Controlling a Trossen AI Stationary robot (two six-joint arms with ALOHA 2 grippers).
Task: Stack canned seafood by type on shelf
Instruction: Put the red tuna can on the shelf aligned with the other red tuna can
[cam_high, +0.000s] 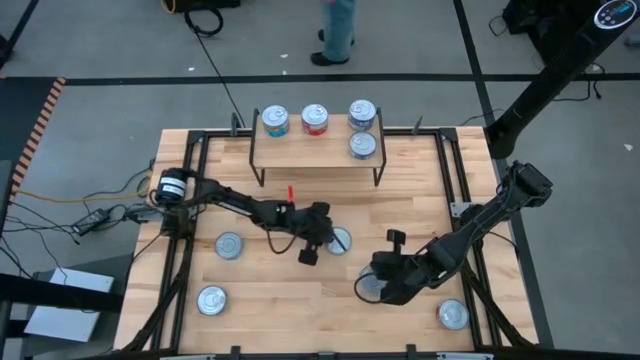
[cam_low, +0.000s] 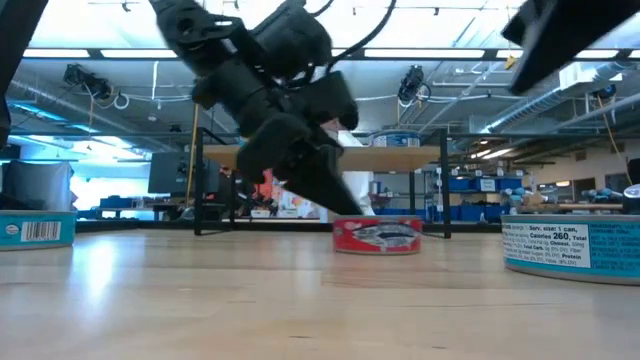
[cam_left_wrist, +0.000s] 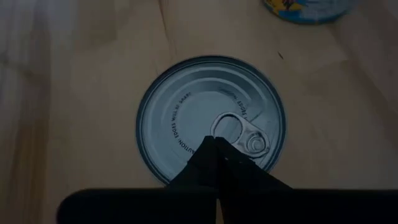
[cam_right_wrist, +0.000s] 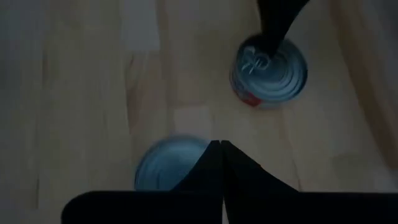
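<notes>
Canned seafood, squat round tins with silver lids, is split: four sit on the light-wood shelf on black legs, others lie scattered on the wooden tabletop. Left gripper, fingers pressed together, rests its tips on the pull-tab lid of a red-labelled tin. Right gripper, also pressed together and holding nothing, hovers over another silver-lidded tin.

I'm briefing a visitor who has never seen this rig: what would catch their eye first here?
Probably the left gripper, fingers shut, its tips down on the lid of a red-labelled can at mid-table. Next, the shelf at the far edge with four cans on it. The right gripper, also shut, hovers over another can near the front.
</notes>
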